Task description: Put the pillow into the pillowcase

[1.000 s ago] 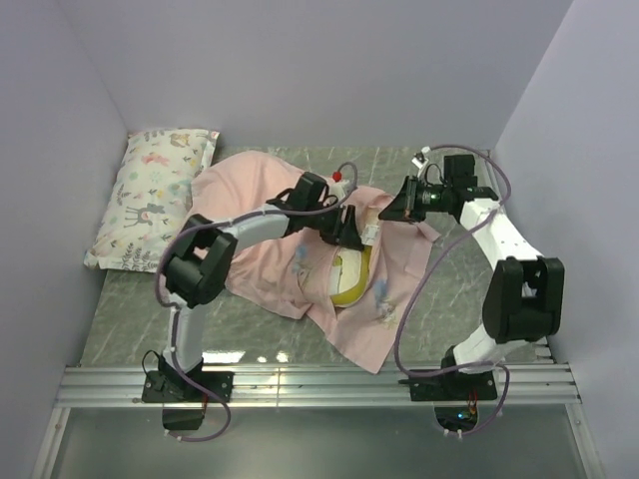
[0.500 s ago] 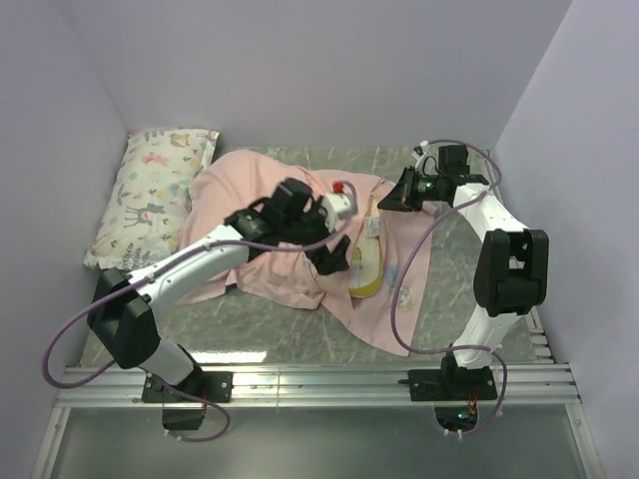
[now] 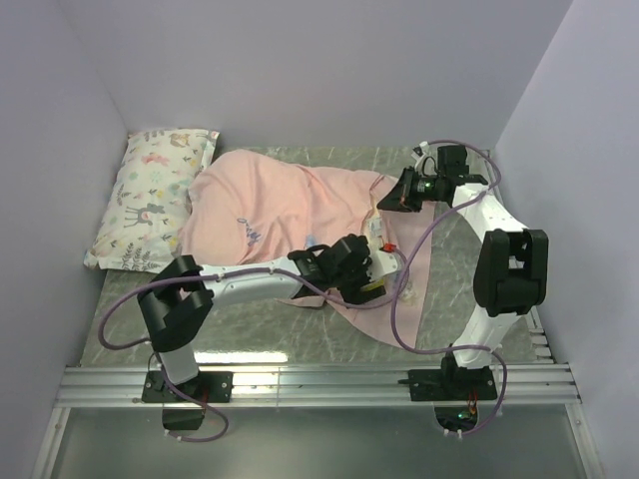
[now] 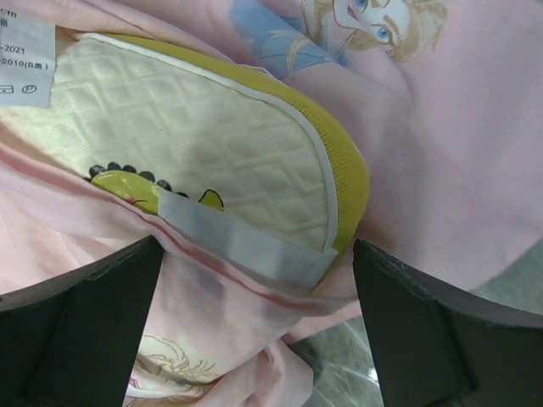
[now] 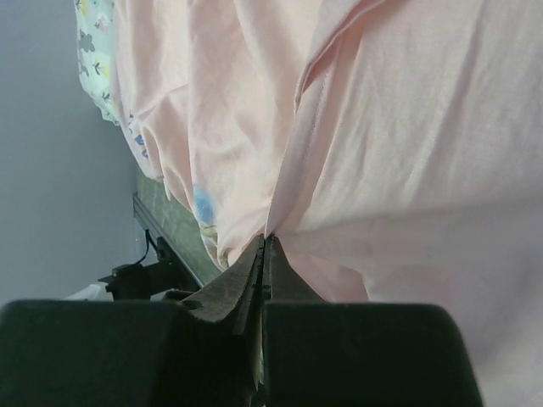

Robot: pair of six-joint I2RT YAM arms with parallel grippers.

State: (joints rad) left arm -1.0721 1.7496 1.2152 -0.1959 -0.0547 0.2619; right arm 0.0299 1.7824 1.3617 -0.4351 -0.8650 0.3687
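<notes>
pillow (image 4: 204, 119) corner pointing near-right, left claw (image 4: 259, 297) wide open — right claw (image 5: 265, 248) pinching pillowcase (image 3: 270, 200)

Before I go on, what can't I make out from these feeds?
Top view: the pillowcase covers most of the pillow; how deep it sits is hidden.
Left wrist: the pillow's label is cut off by the frame edge, print only partly readable.
Right wrist: the right gripper pinches the pillowcase; folds hide whether one layer or two.
</notes>
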